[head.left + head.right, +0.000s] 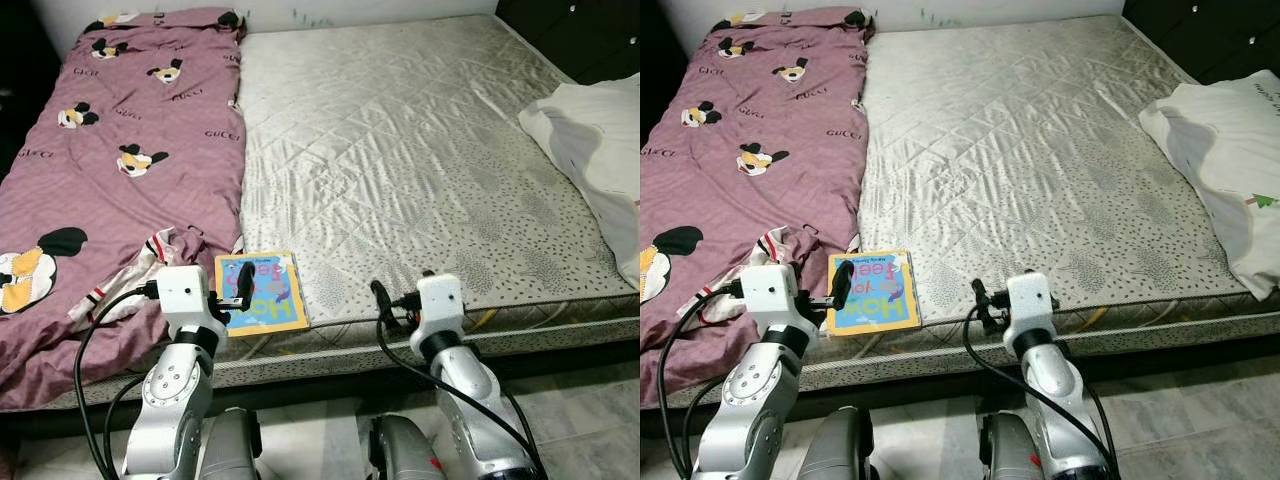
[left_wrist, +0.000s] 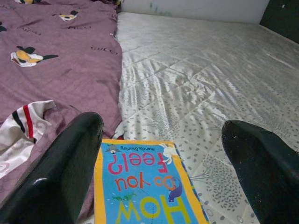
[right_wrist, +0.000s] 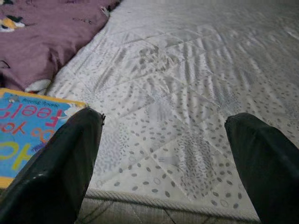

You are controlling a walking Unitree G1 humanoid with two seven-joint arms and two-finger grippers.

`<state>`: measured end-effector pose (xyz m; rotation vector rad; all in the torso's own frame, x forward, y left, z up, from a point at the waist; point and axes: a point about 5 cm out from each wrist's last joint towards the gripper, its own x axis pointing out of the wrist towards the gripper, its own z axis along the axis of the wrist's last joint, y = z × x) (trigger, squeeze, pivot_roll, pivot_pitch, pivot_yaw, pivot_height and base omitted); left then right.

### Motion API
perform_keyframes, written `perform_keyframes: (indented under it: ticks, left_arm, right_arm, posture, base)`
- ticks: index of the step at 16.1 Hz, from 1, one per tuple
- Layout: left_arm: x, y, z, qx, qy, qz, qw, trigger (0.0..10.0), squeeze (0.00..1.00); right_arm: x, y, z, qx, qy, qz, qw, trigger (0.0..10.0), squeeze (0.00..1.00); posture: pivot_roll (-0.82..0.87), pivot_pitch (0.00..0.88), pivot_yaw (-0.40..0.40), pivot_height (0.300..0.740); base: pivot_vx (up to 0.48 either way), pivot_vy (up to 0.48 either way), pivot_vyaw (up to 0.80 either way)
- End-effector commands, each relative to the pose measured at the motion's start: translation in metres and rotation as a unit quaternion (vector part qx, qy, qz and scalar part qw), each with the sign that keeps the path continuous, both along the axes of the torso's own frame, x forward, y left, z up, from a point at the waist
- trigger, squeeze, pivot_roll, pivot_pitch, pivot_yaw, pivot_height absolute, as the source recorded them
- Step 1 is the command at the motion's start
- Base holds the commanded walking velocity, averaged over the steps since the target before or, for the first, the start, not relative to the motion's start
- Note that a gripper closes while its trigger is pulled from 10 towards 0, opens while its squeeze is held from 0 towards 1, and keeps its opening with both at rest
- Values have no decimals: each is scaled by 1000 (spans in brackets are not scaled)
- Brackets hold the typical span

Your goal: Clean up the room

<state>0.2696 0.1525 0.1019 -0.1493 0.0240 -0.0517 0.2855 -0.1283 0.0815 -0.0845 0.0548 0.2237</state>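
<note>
Step in hand: approach to the book (image 1: 261, 292), lower centre of frame, at the mattress (image 1: 420, 150) edge. Left gripper (image 2: 163, 163) spread wide above it; right gripper (image 3: 163, 158) likewise apart. Next: lower, close on the cover.

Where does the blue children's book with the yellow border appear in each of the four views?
Left eye view: children's book at the mattress's near edge, low centre-left.
Right eye view: book, low left.
Left wrist view: book, bottom centre.
Right wrist view: book, left edge.
Shared landmark: the purple blanket edge just beyond it.
</note>
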Motion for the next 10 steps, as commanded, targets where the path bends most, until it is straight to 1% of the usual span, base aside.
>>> perform_keyframes:
  ticks: [1,2,4,8,10]
  left_arm:
    - [-4,8,-3,6,7,13,1000,10000,0]
    - [-4,8,-3,6,7,15,1000,10000,0]
    - [-7,10,-4,4,8,22,1000,10000,0]
    - [-7,7,-4,2,7,23,1000,10000,0]
    - [-6,6,-5,-1,7,22,1000,10000,0]
  right_arm:
    - [2,7,2,-5,-3,15,1000,10000,0]
    - [2,8,2,-6,-2,17,1000,10000,0]
    - [4,6,2,4,2,15,1000,10000,0]
    - [5,4,3,-1,-3,21,1000,10000,0]
    - [4,3,3,0,-3,21,1000,10000,0]
  posture:
    - [17,113,29,632]
    - [20,114,25,632]
    - [24,112,9,632]
    - [16,107,3,632]
    - [12,106,0,612]
  base:
    - [0,0,800]
    - [0,0,800]
    - [0,0,0]
    - [0,0,0]
    - [0,0,0]
